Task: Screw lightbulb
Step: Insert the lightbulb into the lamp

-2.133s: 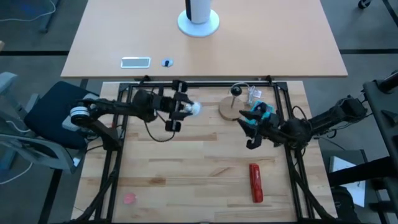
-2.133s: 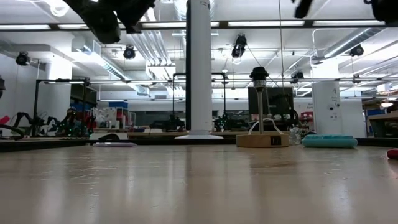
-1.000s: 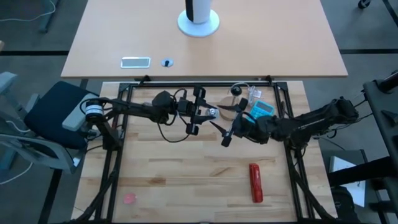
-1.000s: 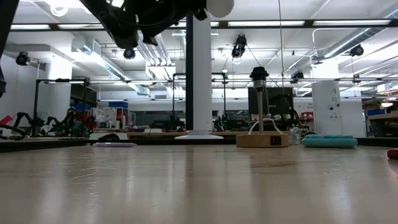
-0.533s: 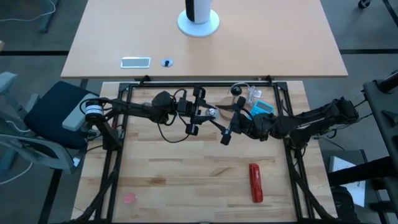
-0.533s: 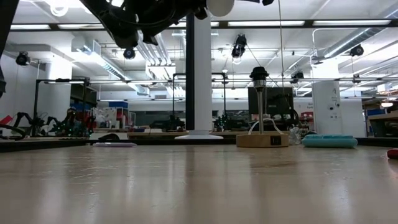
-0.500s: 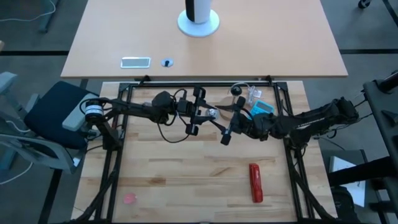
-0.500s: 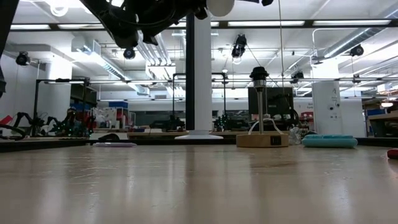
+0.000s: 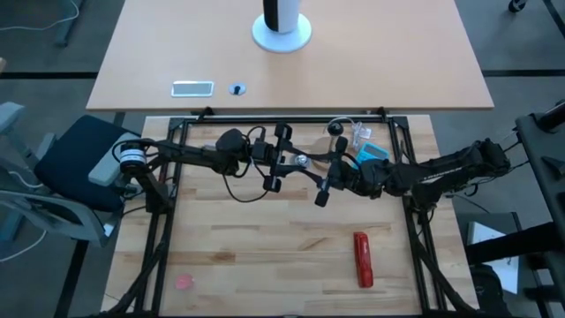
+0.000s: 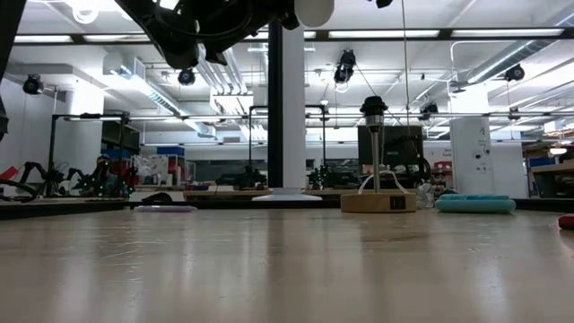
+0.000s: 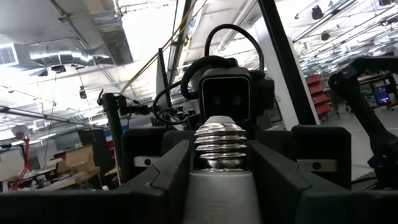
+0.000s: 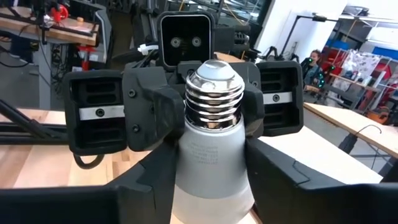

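Since a second ago our right gripper [image 9: 311, 164] closes in – both grippers, left gripper [image 9: 291, 160] too, seemingly clamp the lightbulb [image 12: 213, 134] mid-air

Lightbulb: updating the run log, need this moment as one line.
lightbulb: midair above table | left gripper: gripping lightbulb | right gripper: at lightbulb, facing left gripper

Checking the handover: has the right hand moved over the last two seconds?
Yes. In the high view the right hand went left, away from the blue calculator, toward the lightbulb.

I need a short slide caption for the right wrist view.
Both end effectors grip the lightbulb, its metal screw end pointing up.
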`<move>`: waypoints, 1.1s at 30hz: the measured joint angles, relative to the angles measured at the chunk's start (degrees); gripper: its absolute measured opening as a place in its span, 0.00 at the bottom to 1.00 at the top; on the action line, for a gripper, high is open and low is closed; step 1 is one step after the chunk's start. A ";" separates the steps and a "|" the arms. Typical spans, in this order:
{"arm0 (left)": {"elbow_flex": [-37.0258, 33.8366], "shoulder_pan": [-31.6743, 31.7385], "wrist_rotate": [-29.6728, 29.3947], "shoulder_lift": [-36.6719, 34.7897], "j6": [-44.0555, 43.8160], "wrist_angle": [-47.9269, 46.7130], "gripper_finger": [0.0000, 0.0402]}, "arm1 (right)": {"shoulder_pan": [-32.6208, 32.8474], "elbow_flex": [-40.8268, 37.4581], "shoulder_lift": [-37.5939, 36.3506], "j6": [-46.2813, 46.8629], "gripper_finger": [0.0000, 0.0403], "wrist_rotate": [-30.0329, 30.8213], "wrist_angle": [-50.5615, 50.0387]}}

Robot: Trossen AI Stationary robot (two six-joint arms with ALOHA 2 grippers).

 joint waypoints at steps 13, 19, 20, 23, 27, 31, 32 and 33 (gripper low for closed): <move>0.04 -0.04 0.18 -0.30 -0.25 -0.52 0.42 | -0.04 0.00 -0.01 -0.59 0.26 0.73 -1.58; 0.04 -0.07 0.17 -0.43 -0.24 -0.90 0.39 | -0.04 0.00 -0.01 -1.78 0.07 0.74 -1.68; 0.04 -0.07 0.16 -0.43 -0.22 -0.93 0.36 | -0.04 0.00 -0.01 -1.98 0.04 0.71 -1.78; 0.04 -0.04 1.16 -0.43 -0.35 -1.38 0.21 | -0.14 0.00 -0.06 -2.11 0.01 1.40 -1.75; 0.04 0.66 1.01 -0.43 -0.95 -1.14 0.03 | -0.19 0.00 -0.10 -0.76 0.04 1.65 -3.23; -0.13 1.85 -1.18 -0.61 -1.44 -3.36 0.01 | 0.21 0.00 -1.63 3.19 0.06 4.94 -11.00; -0.36 2.27 -1.46 -1.00 -1.42 -5.43 0.00 | 0.24 0.00 -2.60 5.77 0.07 5.38 -14.95; -0.59 2.69 -1.47 -1.56 -1.35 -8.68 0.00 | 0.29 0.00 -3.54 9.16 0.07 5.38 -19.91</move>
